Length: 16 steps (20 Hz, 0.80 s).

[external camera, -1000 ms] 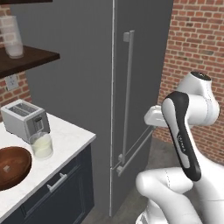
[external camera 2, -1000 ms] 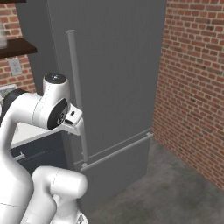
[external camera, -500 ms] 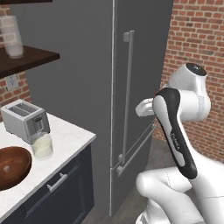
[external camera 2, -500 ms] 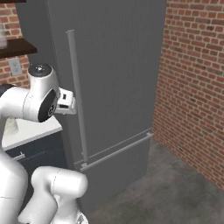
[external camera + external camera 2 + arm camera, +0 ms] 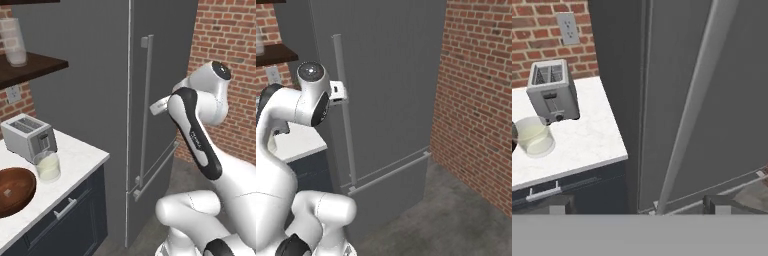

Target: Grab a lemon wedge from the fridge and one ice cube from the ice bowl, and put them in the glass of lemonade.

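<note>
The fridge [image 5: 100,100] stands shut, so the lemon wedge is hidden. Its long light-grey bar handle [image 5: 146,110] runs down the door. My gripper [image 5: 156,106] hovers close beside that handle [image 5: 344,115], about halfway up it, touching nothing. In the hand view the gripper [image 5: 639,205] is open, its fingertips [image 5: 559,205] wide apart, and the handle [image 5: 692,110] slants across ahead of it. On the white counter, the glass of lemonade [image 5: 47,166] stands next to the wooden ice bowl [image 5: 20,192]. A tiny pale ice cube [image 5: 7,192] lies in the bowl.
A silver toaster [image 5: 27,137] stands behind the glass on the counter [image 5: 80,160]. A dark shelf [image 5: 30,67] above carries tall frosted glasses [image 5: 14,42]. A brick wall [image 5: 476,100] closes off the right side, with bare grey floor [image 5: 446,215] in front of the fridge.
The arm has risen and swung toward the fridge, bringing the hand up beside the door handle. The jaws have stayed open. The counter things have not moved.
</note>
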### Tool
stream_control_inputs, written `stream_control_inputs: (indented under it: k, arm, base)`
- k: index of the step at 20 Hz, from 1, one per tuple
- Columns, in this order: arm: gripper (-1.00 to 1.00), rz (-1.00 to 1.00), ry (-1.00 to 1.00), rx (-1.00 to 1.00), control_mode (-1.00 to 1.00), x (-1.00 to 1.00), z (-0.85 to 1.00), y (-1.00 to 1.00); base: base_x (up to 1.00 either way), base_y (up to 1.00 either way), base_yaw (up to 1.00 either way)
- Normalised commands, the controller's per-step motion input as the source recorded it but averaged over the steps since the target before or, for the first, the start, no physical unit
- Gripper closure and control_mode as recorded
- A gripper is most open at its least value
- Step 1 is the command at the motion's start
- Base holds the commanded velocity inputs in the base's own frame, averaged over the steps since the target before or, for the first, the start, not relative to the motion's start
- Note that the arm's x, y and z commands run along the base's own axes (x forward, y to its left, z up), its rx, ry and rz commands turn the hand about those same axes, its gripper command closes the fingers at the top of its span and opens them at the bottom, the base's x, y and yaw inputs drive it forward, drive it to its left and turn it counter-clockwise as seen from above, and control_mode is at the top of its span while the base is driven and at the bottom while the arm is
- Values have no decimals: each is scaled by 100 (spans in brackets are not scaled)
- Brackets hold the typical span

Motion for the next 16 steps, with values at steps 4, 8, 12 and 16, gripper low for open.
stream_control_inputs:
  k: [4,8,12,16]
  arm:
    - [-100,7,-2,-2,-100,94,4,0]
    - [-100,11,18,0,-100,99,0,-7]
    - [-100,4,12,0,-100,57,0,-14]
    - [-100,0,0,1,-100,12,-9,-3]
  base:
    - [0,0,0]
    - [0,0,0]
    - [0,0,0]
    - [0,0,0]
